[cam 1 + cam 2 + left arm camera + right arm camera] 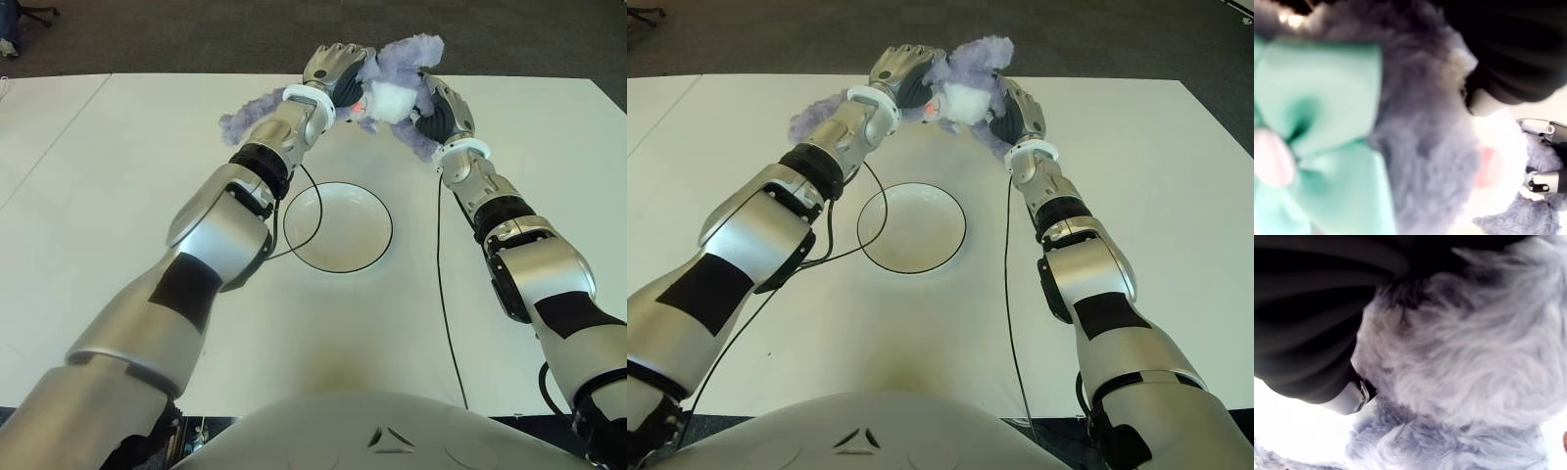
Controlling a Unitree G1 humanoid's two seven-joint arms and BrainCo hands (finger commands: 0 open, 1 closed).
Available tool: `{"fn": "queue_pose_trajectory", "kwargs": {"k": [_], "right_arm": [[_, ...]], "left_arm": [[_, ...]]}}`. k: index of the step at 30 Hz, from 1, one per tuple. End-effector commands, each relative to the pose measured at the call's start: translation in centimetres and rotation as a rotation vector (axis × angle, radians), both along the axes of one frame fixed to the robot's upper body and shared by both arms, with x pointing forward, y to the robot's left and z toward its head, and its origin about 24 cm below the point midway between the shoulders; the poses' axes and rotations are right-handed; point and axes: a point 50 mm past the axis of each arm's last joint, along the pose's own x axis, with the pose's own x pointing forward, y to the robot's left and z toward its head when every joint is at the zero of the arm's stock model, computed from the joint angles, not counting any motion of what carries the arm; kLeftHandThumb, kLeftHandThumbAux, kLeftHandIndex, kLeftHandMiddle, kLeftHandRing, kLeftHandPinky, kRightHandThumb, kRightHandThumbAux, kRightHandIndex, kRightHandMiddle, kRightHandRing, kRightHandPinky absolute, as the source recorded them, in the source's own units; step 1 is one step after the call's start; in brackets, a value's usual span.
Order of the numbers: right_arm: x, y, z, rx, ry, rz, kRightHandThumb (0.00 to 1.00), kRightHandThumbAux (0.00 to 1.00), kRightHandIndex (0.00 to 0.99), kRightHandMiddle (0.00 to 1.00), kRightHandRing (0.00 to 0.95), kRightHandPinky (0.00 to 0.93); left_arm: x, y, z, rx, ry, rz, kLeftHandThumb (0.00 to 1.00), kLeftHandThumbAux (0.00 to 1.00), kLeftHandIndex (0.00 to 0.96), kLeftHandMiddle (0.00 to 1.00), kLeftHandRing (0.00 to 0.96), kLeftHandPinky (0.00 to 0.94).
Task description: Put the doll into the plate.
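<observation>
Two hands grip one toy at the far middle of the broad white tabletop (118,294). Next in size, the purple-grey plush doll with a white muzzle and mint bow (392,93) is held between them, beyond the plate and apparently lifted off the surface. The shallow round white plate with a dark rim (338,227) lies nearer, at centre, empty. The left hand (331,70) presses its curled fingers into the doll's left side; the right hand (441,108) clamps the right side, fingers wrapped into the fur. Thin black cables (446,294) trail along both forearms toward the near edge. Risk: the soft fur may slide if either hand eases unevenly, and dangling limbs could drape over the rim or nudge the plate.
</observation>
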Motion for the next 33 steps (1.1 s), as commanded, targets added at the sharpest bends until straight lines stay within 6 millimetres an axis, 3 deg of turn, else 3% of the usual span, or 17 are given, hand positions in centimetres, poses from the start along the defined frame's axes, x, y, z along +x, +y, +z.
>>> {"fn": "queue_pose_trajectory", "kwargs": {"k": [1, 8, 15, 24, 33], "right_arm": [[-0.3, -1.2, 0.5, -0.002, -0.041, -0.015, 0.733, 0.708, 0.440, 0.849, 0.848, 0.863], [-0.4, -1.2, 2.9, -0.022, -0.155, 0.051, 0.732, 0.707, 0.441, 0.845, 0.846, 0.862], [-0.4, -1.3, 5.2, -0.039, -0.220, 0.087, 0.730, 0.708, 0.441, 0.848, 0.855, 0.873], [-1.0, -1.2, 8.3, -0.038, -0.302, 0.124, 0.728, 0.708, 0.441, 0.851, 0.862, 0.878], [-3.5, 0.0, 9.8, -0.082, -0.360, 0.193, 0.728, 0.708, 0.441, 0.865, 0.874, 0.889]], "left_arm": [[0.2, 1.3, 1.4, 0.006, -0.065, -0.001, 0.854, 0.665, 0.403, 0.544, 0.815, 0.781], [-0.1, 1.6, 1.5, 0.055, -0.114, -0.055, 0.855, 0.665, 0.403, 0.539, 0.826, 0.804], [-0.1, 2.1, 2.3, 0.103, -0.165, -0.075, 0.856, 0.665, 0.403, 0.533, 0.831, 0.764], [0.0, 2.9, 4.6, 0.211, -0.234, -0.060, 0.858, 0.663, 0.407, 0.538, 0.833, 0.778], [-0.9, 4.5, 5.7, 0.262, -0.271, -0.089, 0.858, 0.662, 0.410, 0.538, 0.838, 0.796]]}}
